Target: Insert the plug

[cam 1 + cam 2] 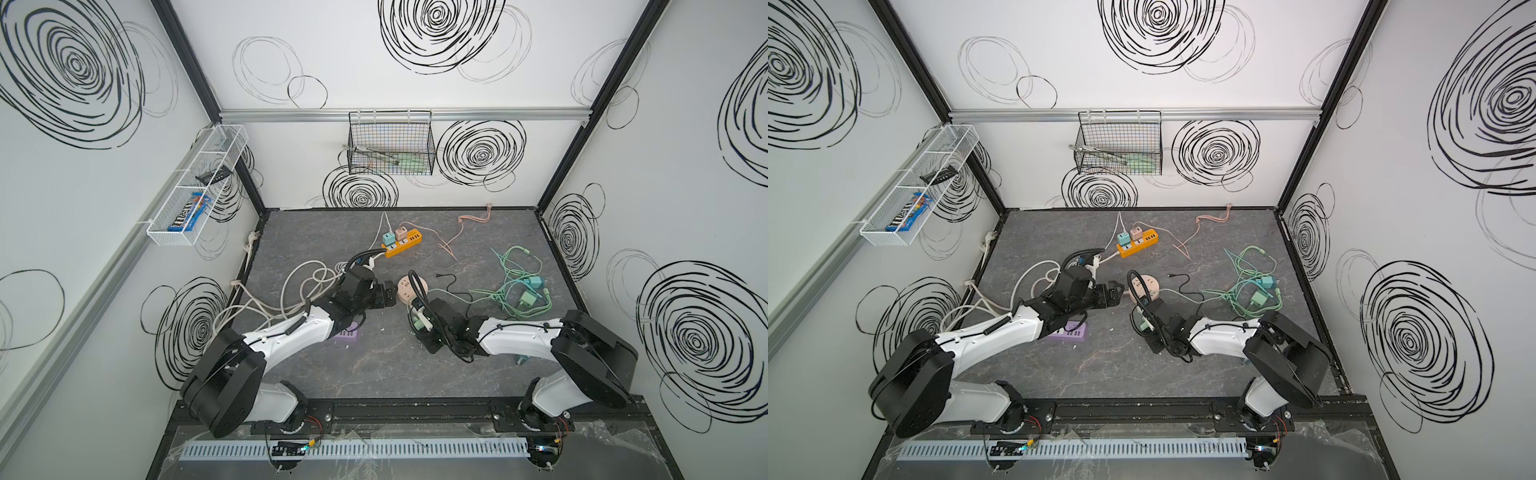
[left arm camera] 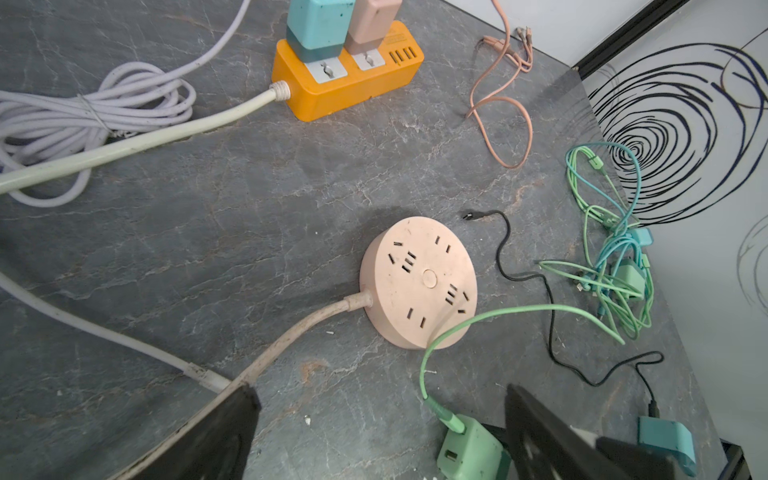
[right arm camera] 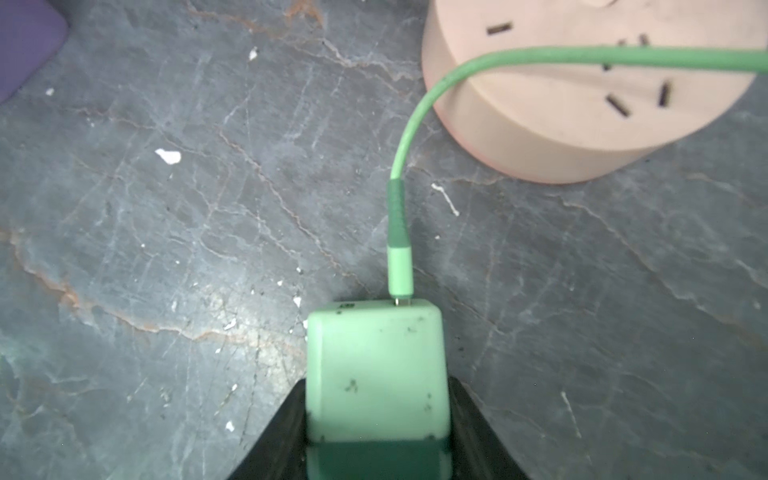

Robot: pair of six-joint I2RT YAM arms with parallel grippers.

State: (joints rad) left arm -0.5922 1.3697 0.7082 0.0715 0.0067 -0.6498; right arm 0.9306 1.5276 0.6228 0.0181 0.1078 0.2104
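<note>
Top views both show my tabletop (image 1: 374, 374), dark and marbled, walled on three sides by white panels (image 1: 457, 62) scribbled with black rings. Its widest bare stretch lies toward the near edge, between my arms. A white cable coil (image 1: 303, 286) crowds the left side and a green cable tangle (image 1: 519, 286) the right. An orange power strip (image 1: 403, 245) sits toward the back, well apart from my work. The round pink socket (image 2: 417, 282) lies mid-table with open surface around it. My left claw (image 2: 380, 399) is spread wide near it, holding nothing. My right claw (image 3: 377, 382) is closed on the green plug (image 3: 376, 365), a finger against each side. The plug sits near the socket's rim, not touching it. I cannot tell whether it is lifted. Its green cord (image 3: 405, 137) arcs over the socket's face.
</note>
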